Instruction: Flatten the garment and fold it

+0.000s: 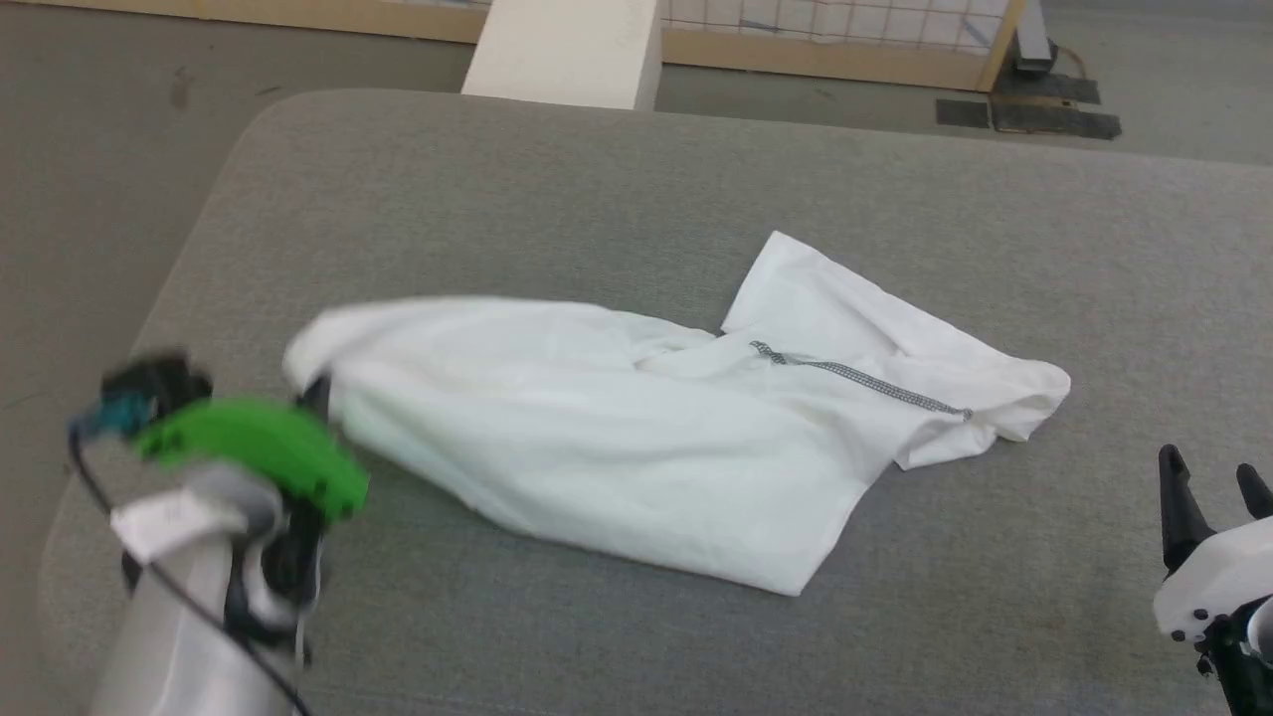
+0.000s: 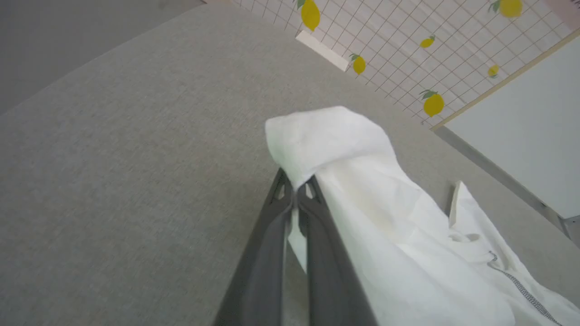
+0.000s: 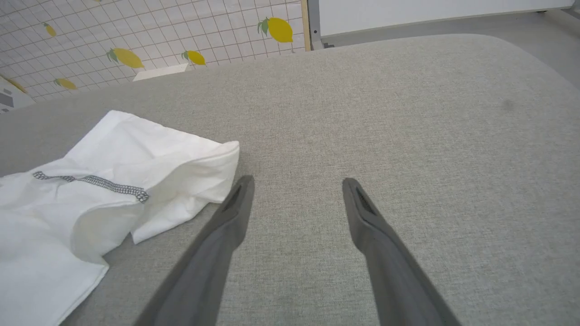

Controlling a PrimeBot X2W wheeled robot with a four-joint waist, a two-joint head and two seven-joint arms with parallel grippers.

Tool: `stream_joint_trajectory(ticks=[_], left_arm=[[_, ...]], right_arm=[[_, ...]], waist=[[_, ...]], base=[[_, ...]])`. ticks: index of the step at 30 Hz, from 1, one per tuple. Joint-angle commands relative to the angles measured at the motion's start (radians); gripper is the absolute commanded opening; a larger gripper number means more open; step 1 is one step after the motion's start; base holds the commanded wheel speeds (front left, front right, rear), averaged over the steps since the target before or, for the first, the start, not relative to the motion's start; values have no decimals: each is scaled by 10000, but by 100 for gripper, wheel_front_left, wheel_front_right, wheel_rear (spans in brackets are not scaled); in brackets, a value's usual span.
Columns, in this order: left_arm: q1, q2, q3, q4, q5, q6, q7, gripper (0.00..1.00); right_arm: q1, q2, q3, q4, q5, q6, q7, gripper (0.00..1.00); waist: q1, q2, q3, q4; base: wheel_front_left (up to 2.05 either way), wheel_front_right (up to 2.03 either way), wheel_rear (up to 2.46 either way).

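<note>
The garment (image 1: 636, 428), a white T-shirt with grey zigzag stitching, lies crumpled across the middle of the grey padded table (image 1: 597, 179). My left gripper (image 1: 316, 393) is at its left end, shut on a fold of the fabric. In the left wrist view the two dark fingers (image 2: 276, 235) pinch the white cloth (image 2: 389, 235) between their tips (image 2: 297, 183). My right gripper (image 1: 1215, 497) stands open at the lower right, off the garment. Its wrist view shows the fingertips (image 3: 297, 185) spread over bare table, with the stitched sleeve (image 3: 113, 181) to their left.
The table's rounded far-left corner (image 1: 259, 119) and left edge are close to my left arm. Beyond the far edge stand a pale block (image 1: 567, 50) and a wood-framed panel with a printed grid and lemons. Grey floor (image 1: 90, 149) surrounds the table.
</note>
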Motion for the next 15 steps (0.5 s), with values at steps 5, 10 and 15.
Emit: stream_joint_trajectory(ticks=[5, 10, 15], left_arm=[[2142, -156, 184, -220, -536, 663, 579, 0], [2549, -592, 469, -272, -1253, 455, 591, 26], [2276, -611, 979, -1146, -1497, -425, -520, 100]], right_arm=[[35, 5, 90, 130, -13, -15, -25, 100], [11, 5, 206, 231, -76, -15, 20, 100], [-224, 5, 502, 181, -122, -15, 117, 100]], waist=[[0, 0, -26, 165], [0, 0, -73, 152], [0, 0, -108, 131]], base=[[0, 0, 0], [0, 0, 0], [0, 0, 0]])
